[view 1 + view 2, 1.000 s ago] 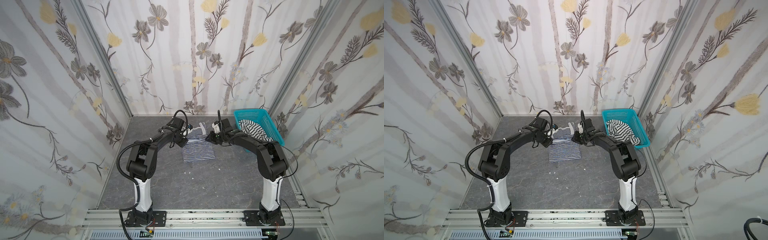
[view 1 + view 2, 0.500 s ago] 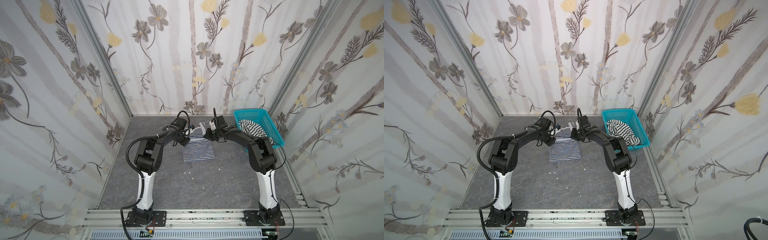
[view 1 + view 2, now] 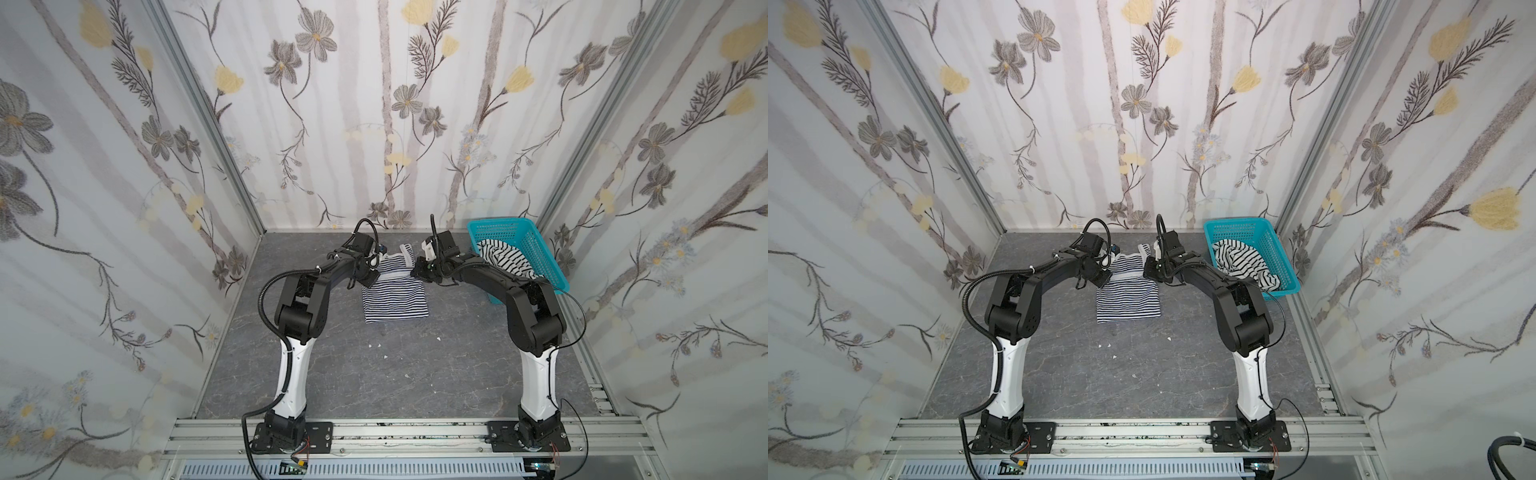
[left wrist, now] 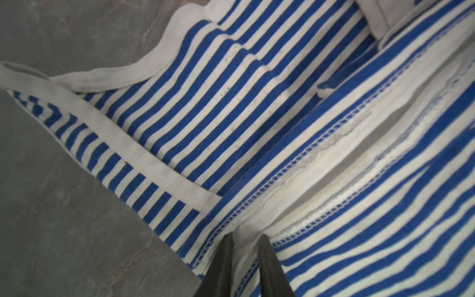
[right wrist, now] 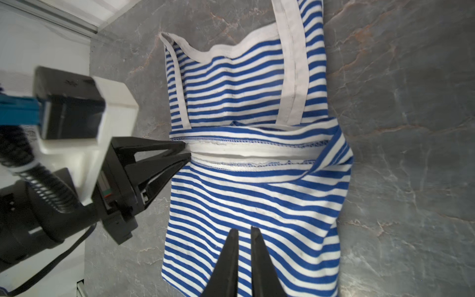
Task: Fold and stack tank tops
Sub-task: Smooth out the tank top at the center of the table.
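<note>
1 fine-striped tank top (image 3: 395, 297) half folded on the grey counter (image 3: 374, 374), far centre, 1 wide-striped tank top (image 3: 507, 259) heaped in 1 teal basket (image 3: 496, 226) far right, left fingers (image 4: 223, 257) pinching the fine-striped hem, right fingers (image 5: 230, 257) nearly closed over its right side, grip unclear

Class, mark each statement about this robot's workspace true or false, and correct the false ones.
1. The blue-striped tank top lies on the grey table. True.
2. The teal basket is empty. False: the black-striped tank top lies in it.
3. The blue-striped top's hem is folded up over its body. True.
4. The basket stands beside the left arm. False: it stands beside the right arm.
</note>
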Tool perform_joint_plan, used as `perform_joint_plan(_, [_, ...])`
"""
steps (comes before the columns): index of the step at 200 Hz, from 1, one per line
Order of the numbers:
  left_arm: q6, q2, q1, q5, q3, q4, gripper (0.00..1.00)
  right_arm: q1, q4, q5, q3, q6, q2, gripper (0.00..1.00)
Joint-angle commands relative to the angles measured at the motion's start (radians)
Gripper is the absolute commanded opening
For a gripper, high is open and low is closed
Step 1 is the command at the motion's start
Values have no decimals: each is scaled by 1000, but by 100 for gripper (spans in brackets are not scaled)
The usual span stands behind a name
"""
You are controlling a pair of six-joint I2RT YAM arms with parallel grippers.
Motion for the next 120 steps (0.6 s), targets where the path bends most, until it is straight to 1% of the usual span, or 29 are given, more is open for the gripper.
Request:
perform_joint_plan(1, [-21,19,4,-58,14,-7,22,2,15,11,-4,-10,23,12])
perform_joint_plan(27, [-29,14,6,-56,24,-8,22,7,20,6,-1,-11,53,12])
perform_joint_plan(44, [-28,11,6,-58,29,-7,24,4,20,9,16,-9,74,12])
perform_joint_plan(68, [-26,24,5,-84,36,-9,25,-4,14,8,48,5,105,12])
perform_joint_plan(76, [-27,23,6,-93,32,-9,26,-5,13,8,49,6,108,15])
perform_joint_plan(86, [-28,15,6,-94,21,-9,26,-3,12,16,47,7,106,22])
perform_joint_plan(97, [-26,5,5,-87,8,-7,26,-5,13,23,46,9,112,26])
perform_joint_plan(120, [-25,-3,6,-94,-14,-7,27,-4,-6,31,67,10,136,29])
